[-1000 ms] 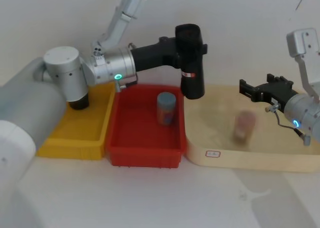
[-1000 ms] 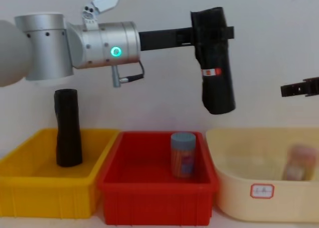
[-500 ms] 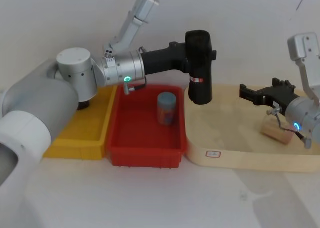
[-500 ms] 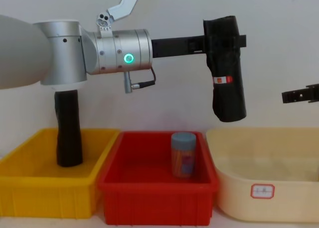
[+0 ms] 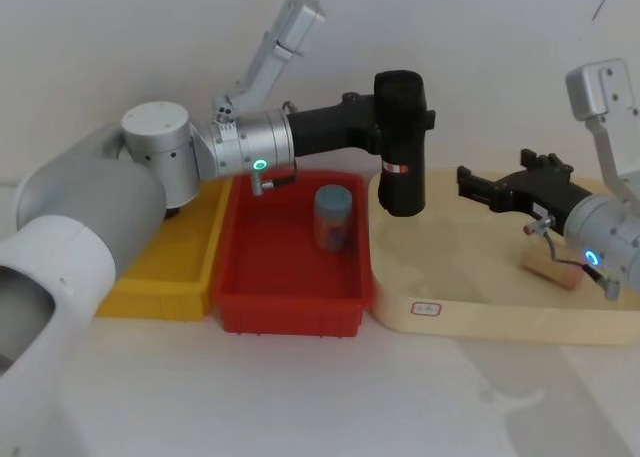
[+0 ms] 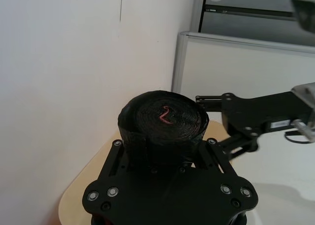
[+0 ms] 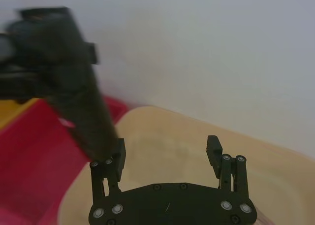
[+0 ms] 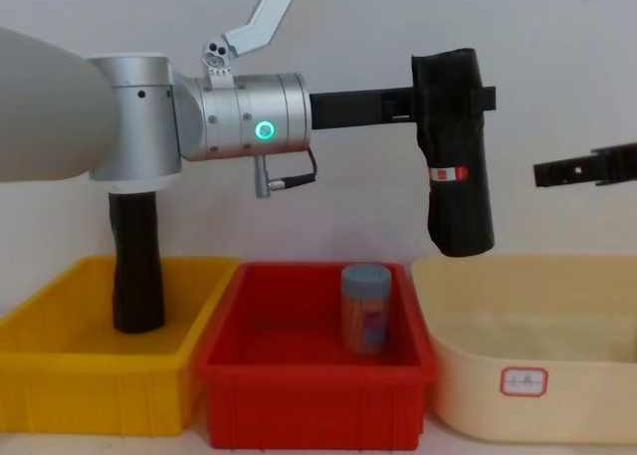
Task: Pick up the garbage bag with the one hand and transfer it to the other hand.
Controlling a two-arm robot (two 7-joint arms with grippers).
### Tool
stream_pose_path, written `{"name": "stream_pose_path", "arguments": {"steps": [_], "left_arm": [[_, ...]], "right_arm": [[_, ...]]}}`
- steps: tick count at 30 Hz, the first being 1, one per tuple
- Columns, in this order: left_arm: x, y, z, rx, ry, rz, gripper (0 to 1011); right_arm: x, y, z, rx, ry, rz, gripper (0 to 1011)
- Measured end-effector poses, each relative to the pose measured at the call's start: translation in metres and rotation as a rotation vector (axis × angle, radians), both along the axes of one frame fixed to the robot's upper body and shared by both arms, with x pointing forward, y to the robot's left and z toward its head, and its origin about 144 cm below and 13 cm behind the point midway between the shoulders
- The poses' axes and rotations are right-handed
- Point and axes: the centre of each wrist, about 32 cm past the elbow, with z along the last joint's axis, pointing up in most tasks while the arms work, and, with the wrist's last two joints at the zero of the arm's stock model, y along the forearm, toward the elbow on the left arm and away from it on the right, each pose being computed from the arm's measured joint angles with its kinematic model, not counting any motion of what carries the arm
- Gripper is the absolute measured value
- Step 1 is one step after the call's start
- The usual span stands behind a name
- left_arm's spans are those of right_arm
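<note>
The garbage bag point(image 5: 400, 152) is a black roll with a red-and-white band. It hangs upright in the air over the seam between the red bin and the cream tray. My left gripper point(image 5: 403, 105), on the green-ringed arm, is shut on its upper part point(image 8: 453, 97). The left wrist view looks down on the roll's top point(image 6: 165, 119) between the fingers. My right gripper point(image 5: 468, 183), on the blue-ringed arm, is open a short way to the bag's right and apart from it. From the right wrist, the bag point(image 7: 81, 112) appears beyond the open right gripper point(image 7: 167, 148).
A yellow bin point(image 5: 150, 299) at the left holds a plain black roll point(image 8: 136, 266). The red bin point(image 5: 290, 312) holds a blue-lidded jar point(image 5: 333, 217). The cream tray point(image 5: 490, 322) at the right has a tan object point(image 5: 553, 267) lying in it under my right arm.
My left arm carried the garbage bag rightward. My right gripper moved left toward the bag. The tan object in the cream tray went from upright to lying at the right.
</note>
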Motion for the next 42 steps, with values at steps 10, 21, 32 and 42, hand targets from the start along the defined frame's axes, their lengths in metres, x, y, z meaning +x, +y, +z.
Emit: {"name": "stream_pose_path", "arguments": {"steps": [10,21,32,42], "left_arm": [[0.001,-0.005,-0.002,0.004,-0.003,-0.007,429],[-0.003,-0.006,-0.002,0.005,-0.008,-0.01,429],[-0.008,-0.003,-0.004,0.009,-0.002,-0.001,429],[-0.012,0.002,-0.006,0.018,0.002,0.014,429]], "right_arm": [[-0.014,0.005,0.008,0.035,-0.004,0.135,1001],[-0.022,0.018,0.011,0.086,0.022,0.306,1001],[-0.015,0.039,0.011,0.118,0.042,0.437,1001],[-0.011,0.046,0.008,0.114,0.047,0.435,1001]]}}
